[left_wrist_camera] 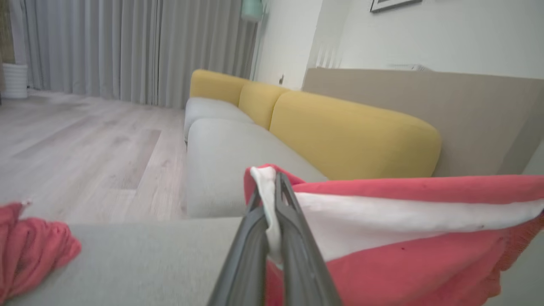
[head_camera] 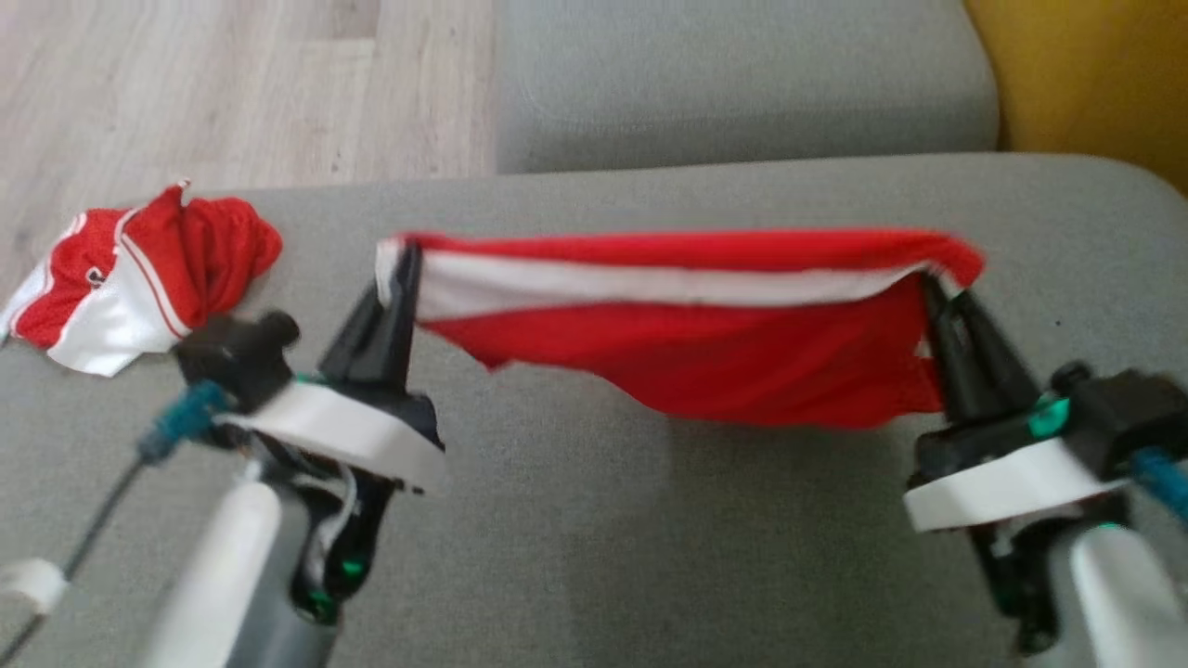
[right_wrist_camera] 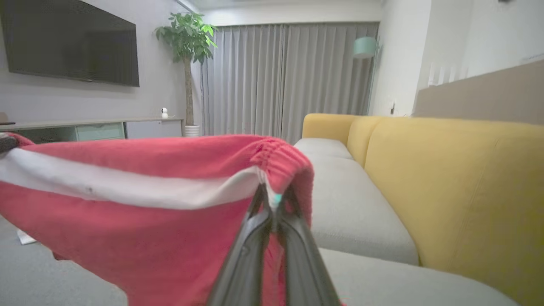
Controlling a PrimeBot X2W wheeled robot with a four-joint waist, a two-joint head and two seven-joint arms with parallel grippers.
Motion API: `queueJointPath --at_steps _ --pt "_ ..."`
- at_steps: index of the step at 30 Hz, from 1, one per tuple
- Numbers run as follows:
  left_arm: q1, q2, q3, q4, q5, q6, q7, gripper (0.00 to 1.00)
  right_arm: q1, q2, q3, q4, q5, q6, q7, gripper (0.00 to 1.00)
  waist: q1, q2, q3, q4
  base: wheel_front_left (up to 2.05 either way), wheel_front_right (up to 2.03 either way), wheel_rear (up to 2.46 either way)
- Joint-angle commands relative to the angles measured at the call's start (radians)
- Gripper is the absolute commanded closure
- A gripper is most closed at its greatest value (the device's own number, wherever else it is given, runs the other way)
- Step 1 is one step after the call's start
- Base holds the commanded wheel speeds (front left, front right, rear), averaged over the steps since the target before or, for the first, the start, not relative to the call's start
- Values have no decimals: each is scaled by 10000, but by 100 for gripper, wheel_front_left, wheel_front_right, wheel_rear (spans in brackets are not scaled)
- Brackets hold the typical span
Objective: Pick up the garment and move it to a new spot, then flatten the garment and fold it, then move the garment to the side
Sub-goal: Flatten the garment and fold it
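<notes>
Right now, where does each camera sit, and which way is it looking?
Head view: on the robot's head, looking down at the grey seat; the left gripper and right gripper show, shut on the red garment stretched between them.
Left wrist view: on the left wrist, looking along its fingers past the garment's corner toward the yellow backrest and curtains.
Right wrist view: on the right wrist, looking along its fingers toward a plant and a TV.
Shared: both wrist views show the garment, backrest and curtains.

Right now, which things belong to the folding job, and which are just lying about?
In the job: red garment, stretched between left gripper and right gripper, both shut on it; grey seat below.
Lying about: crumpled red-and-white cloth, yellow backrest, plant, television.
</notes>
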Motion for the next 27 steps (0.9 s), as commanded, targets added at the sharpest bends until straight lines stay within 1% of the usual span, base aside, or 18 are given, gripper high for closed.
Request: queueJointPath --at_steps 1,4,6,8,11,14,18,20,21,22,24,27 --pt "-703 366 524 -965 -94 129 286 100 -493 -256 133 -936 70 75 307 100 2 0 -115 41 0 0 0" --pt "-1228 618 704 -2141 -151 285 935 100 -895 -555 74 -2048 104 75 1005 100 2 0 -138 49 0 0 0" --pt "-1675 735 810 -2656 -213 383 1373 100 -1207 -704 44 -2580 184 75 1451 100 2 0 -92 62 0 0 0" --pt "-2140 856 890 -2910 -212 457 1748 100 -1533 -879 54 -2876 240 75 1849 100 2 0 28 74 0 0 0" --pt "-2823 920 967 -2851 -277 498 2141 100 -2095 -1081 172 -2837 388 75 2269 100 2 0 375 69 0 0 0" --pt "-3557 962 936 -2429 -319 463 2525 100 -2922 -1300 520 -2375 607 75 2465 100 2 0 981 10 0 0 0" --pt "-4916 934 879 -1500 -200 305 2703 100 -4642 -1617 1177 -1251 891 75 2131 100 2 0 1915 -129 0 0 0" --pt "-5732 930 897 -905 -80 188 2632 100 -5782 -1748 1386 -528 737 75 1537 100 2 0 2334 -205 0 0 0" --pt "-5732 930 897 -905 -80 188 2632 100 -5782 -1748 1386 -528 737 75 1537 100 2 0 2334 -205 0 0 0" --pt "-6158 921 942 -596 6 155 2516 100 -6341 -1810 1546 -137 599 75 1180 100 2 0 2522 -246 0 0 0" --pt "-6992 902 1032 13 213 96 2177 100 -7348 -1689 1651 696 377 75 487 100 2 0 2866 -311 0 0 0" --pt "-8042 766 1188 868 371 31 1567 100 -8596 -1407 1755 1922 -102 75 -243 100 2 0 3378 -376 0 0 0"
